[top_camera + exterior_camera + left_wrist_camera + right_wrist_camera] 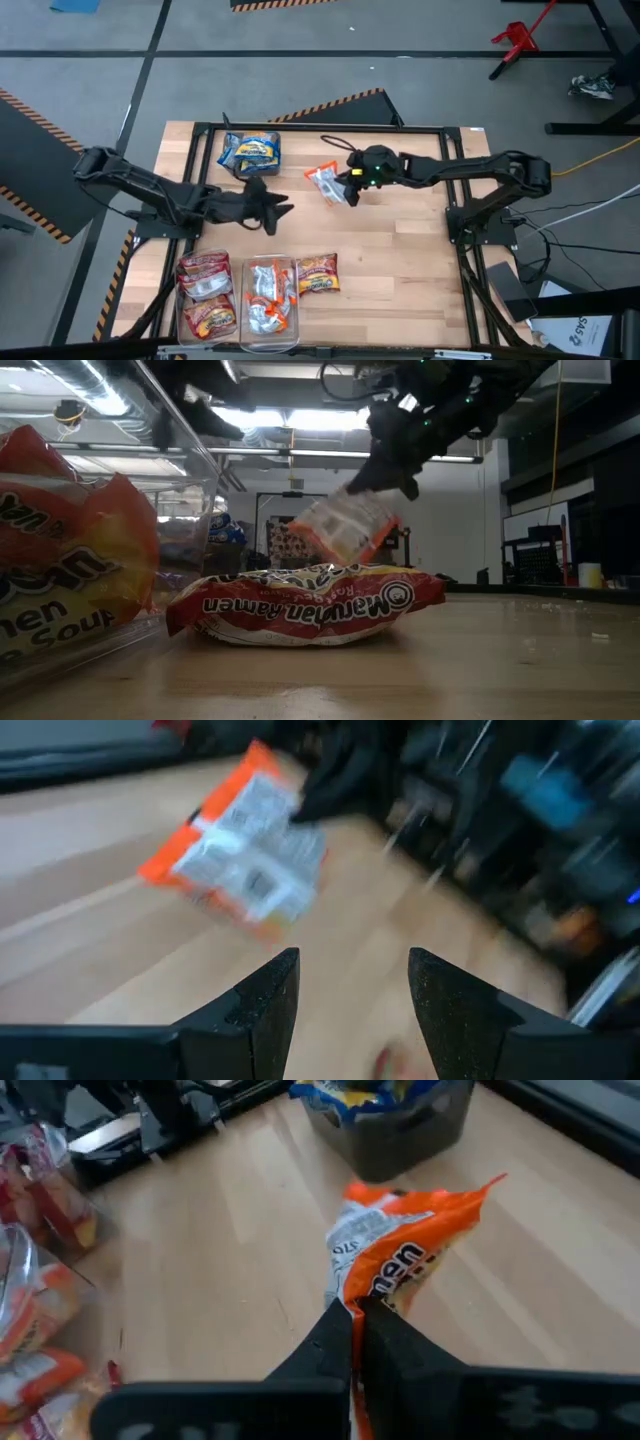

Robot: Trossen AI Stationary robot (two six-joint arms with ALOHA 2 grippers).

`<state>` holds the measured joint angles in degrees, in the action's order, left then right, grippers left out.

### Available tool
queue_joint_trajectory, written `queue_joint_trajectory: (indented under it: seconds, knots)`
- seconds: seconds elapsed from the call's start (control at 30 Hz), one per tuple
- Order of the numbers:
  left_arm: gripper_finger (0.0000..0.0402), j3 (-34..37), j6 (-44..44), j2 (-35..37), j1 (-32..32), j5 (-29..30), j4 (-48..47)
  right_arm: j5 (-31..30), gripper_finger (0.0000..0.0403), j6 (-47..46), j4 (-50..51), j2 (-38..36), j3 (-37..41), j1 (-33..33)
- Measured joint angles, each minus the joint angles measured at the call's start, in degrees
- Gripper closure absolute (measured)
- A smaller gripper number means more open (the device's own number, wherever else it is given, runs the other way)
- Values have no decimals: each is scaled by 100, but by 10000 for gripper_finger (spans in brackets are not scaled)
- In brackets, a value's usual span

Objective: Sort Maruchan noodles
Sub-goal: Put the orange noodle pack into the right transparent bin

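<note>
Bins stood at two places on the tabletop (400, 250). A far bin (250, 152) held blue-and-yellow packets (256, 149). At the near edge, the left bin (207, 293) held red packets (204, 272), and the middle bin (269, 300) beside it held orange-and-white packets (268, 287). A loose red packet (317, 272) lay flat just beside the middle bin, outside any bin.

The right pincer (350, 187) was pressed together on the edge of an orange-and-white packet (326, 183), held off the wood between the far bin and the tabletop's middle. The left pincer (280, 212) hovered near the middle with its fingers spread and nothing between them.

The low view showed the held packet (345, 523) hanging clear above the loose red packet (305, 604), a height the high view did not give. The right wrist view showed the fingers (335, 1342) pinching the held packet's (410, 1255) crumpled edge, with the far bin (395, 1115) beyond. The left wrist view showed the spread fingers (265, 1005) and the held packet (240, 845) ahead, blurred.
</note>
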<state>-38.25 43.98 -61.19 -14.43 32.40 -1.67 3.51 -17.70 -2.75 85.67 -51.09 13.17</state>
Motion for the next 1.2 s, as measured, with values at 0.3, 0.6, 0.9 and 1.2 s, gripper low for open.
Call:
queue_joint_trajectory:
  seconds: [0.3, 0.6, 0.9, 1.2]
  knots:
    - [219, 1961, -64, 151, 661, -455, 4189, 57, 403, -8, -207, -271, -412, -2]
    - [219, 2036, -810, -11, 936, -494, 4679, 369, 403, 147, -243, -269, -1347, -2]
    - [219, 2033, -1180, -327, 1159, -813, 5567, 792, 403, 156, -335, -267, -1735, -9]
    - [219, 1909, -1462, -958, 1367, -1152, 6556, 918, 403, 123, -485, -267, -1735, -34]
